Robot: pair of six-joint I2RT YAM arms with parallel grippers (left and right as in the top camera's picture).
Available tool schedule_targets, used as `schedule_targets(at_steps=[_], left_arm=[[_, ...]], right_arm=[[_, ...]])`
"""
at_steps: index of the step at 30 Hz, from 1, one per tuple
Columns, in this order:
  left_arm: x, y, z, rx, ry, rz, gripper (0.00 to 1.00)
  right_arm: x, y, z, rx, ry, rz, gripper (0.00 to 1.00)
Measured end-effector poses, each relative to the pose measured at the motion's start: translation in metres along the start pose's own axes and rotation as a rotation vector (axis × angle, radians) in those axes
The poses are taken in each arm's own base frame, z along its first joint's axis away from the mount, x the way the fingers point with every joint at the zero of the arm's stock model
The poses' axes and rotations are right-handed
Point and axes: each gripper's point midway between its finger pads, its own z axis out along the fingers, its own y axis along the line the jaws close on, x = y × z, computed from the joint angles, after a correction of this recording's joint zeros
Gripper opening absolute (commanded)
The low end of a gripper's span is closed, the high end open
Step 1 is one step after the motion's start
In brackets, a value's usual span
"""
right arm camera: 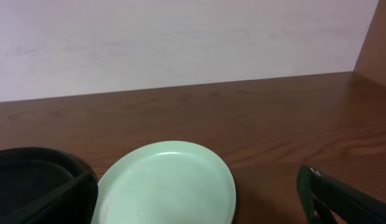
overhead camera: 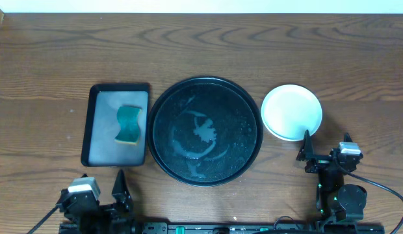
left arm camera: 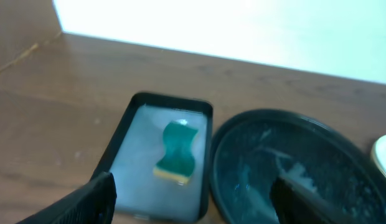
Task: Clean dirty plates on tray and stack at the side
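Mint-green plates (right arm camera: 168, 183) lie flat and face up, seemingly stacked, on the worktop (overhead camera: 45, 58) just right of the black tray (overhead camera: 234, 146), toward the right edge. Being round, they have no long axis and point no particular way. The tray holds only wet streaks, so cleaning and stacking look finished. The right hand (overhead camera: 326, 153) sits near the front edge just below the plates, fingers apart and empty. The left hand (overhead camera: 103, 188) is likewise spread at the front left, below the small tray (overhead camera: 91, 130) with its sponge (overhead camera: 129, 123). Little seems called for beyond checking for smears

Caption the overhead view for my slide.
Round black tray, streaked and plate-free, between a sponge in a rectangular tray and a pale plate.
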Motion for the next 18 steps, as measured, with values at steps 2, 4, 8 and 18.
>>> schedule_targets(at_steps=[2, 4, 8, 18], left_arm=[[-0.009, -0.003, 0.002, 0.018, -0.038, 0.003, 0.80], [-0.024, -0.007, 0.004, 0.039, -0.101, -0.008, 0.80], [-0.056, -0.014, 0.005, 0.083, -0.243, -0.046, 0.80], [-0.115, -0.045, 0.009, 0.277, -0.596, -0.037, 0.80]], right_arm=[[0.000, 0.000, 0.000, 0.000, 0.000, 0.000, 0.99], [0.000, 0.000, 0.000, 0.000, 0.000, 0.000, 0.99], [0.000, 0.000, 0.000, 0.000, 0.000, 0.000, 0.99], [0.000, 0.000, 0.000, 0.000, 0.001, 0.000, 0.99]])
